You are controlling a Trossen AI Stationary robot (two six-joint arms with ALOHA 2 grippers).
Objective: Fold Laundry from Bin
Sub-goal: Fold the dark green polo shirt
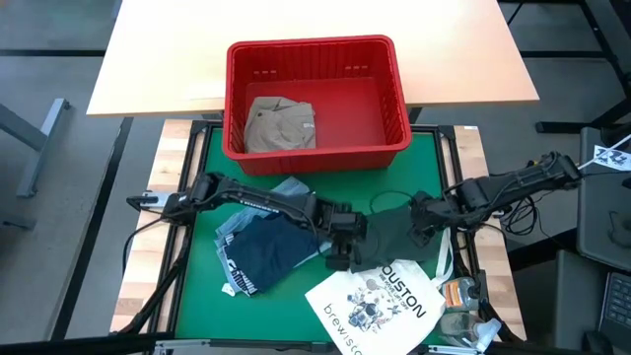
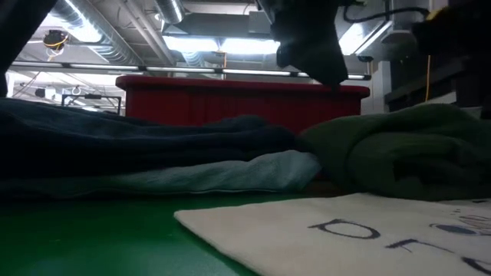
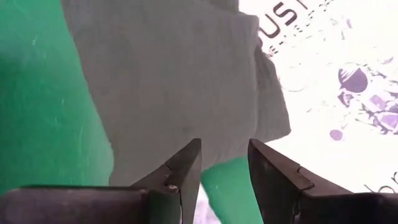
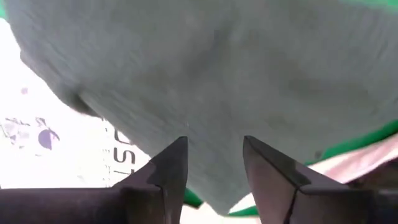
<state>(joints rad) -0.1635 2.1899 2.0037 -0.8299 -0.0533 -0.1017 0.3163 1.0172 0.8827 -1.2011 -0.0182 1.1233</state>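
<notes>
A dark green garment (image 1: 389, 237) lies crumpled at the middle of the green mat, its near edge on the white tote bag (image 1: 380, 306). My left gripper (image 1: 340, 258) hovers open at its left edge, fingers (image 3: 186, 162) above cloth and mat. My right gripper (image 1: 422, 235) hovers open over its right part (image 4: 217, 62). A navy garment (image 1: 266, 247) lies spread on light blue denim (image 1: 291, 189) at the left. A khaki garment (image 1: 279, 123) sits on the floor of the red bin (image 1: 394, 148) at the far edge.
The tote bag printed with dark letters (image 3: 336, 62) covers the near middle of the mat. Small clutter (image 1: 461, 296) sits at the near right corner. A light wooden tabletop (image 1: 296, 30) lies beyond the bin. Bare green mat (image 1: 197, 296) shows at the near left.
</notes>
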